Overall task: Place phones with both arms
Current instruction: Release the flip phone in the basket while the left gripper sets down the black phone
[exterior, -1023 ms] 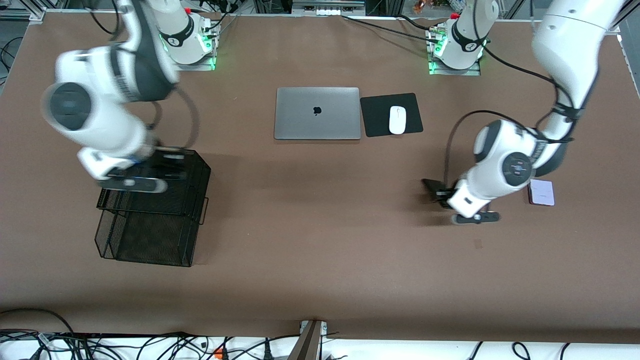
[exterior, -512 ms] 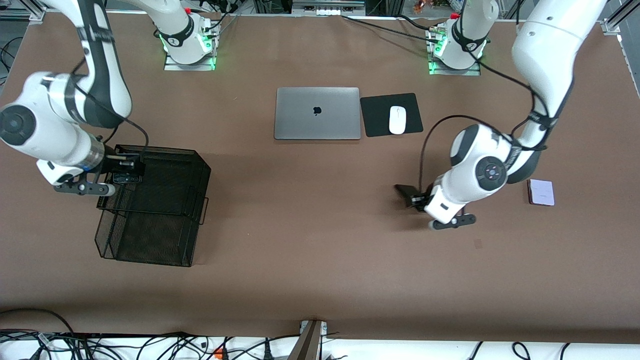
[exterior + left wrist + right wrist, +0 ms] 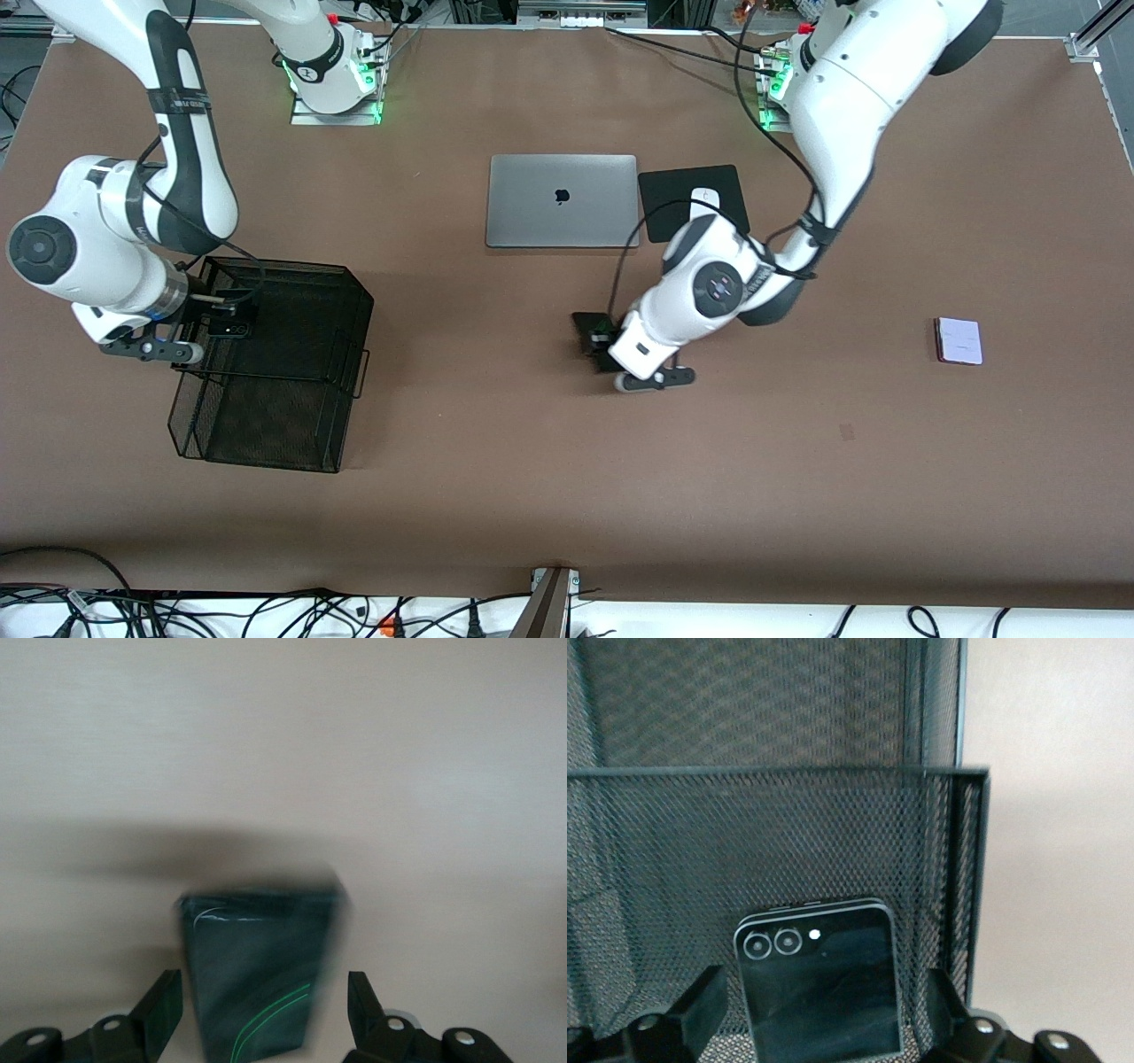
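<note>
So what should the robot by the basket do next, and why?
Probably lift the right gripper up and away. Its fingers stand apart from the small black phone, which looks already let go inside the black mesh basket.

Brown table (image 3: 532, 496); on it: laptop (image 3: 562, 201); mouse pad (image 3: 673, 190); mesh tray (image 3: 270, 363); white phone (image 3: 959, 341).

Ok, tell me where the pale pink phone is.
The pale pink phone lies flat on the table toward the left arm's end, alone, nearer the front camera than the mouse pad.
</note>
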You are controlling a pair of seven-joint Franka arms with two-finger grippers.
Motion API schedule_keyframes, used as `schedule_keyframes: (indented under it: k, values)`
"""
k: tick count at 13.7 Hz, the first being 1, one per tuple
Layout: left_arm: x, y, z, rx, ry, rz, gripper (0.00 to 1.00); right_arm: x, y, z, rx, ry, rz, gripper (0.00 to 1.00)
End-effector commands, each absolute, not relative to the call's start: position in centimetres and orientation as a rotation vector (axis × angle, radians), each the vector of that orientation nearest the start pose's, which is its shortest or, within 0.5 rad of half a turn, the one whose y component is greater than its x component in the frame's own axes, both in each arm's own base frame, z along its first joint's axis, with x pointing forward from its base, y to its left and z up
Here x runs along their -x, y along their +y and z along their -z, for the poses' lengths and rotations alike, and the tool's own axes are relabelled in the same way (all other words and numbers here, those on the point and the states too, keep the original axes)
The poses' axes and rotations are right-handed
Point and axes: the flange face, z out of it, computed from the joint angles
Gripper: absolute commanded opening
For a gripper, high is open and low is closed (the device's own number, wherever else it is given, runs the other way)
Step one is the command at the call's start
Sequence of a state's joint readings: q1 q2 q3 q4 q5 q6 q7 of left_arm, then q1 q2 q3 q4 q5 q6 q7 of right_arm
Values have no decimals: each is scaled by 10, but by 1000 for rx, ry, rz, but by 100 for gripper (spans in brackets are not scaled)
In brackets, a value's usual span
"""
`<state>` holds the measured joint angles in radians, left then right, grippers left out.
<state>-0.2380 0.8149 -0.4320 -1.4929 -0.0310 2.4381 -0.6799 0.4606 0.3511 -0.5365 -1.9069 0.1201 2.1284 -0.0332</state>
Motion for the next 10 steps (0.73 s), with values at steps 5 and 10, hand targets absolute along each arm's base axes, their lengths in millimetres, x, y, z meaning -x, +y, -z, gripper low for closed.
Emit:
schedule_keyframes:
  k: [5,10]
  values:
    - [-655,-288,-296,3289,-531,-183,100,-641,15,-424,3175,26,-121,100]
    - [-662,-160,-304,2870,-170,-240,100,-627,177,-448,3167,13,-115,100]
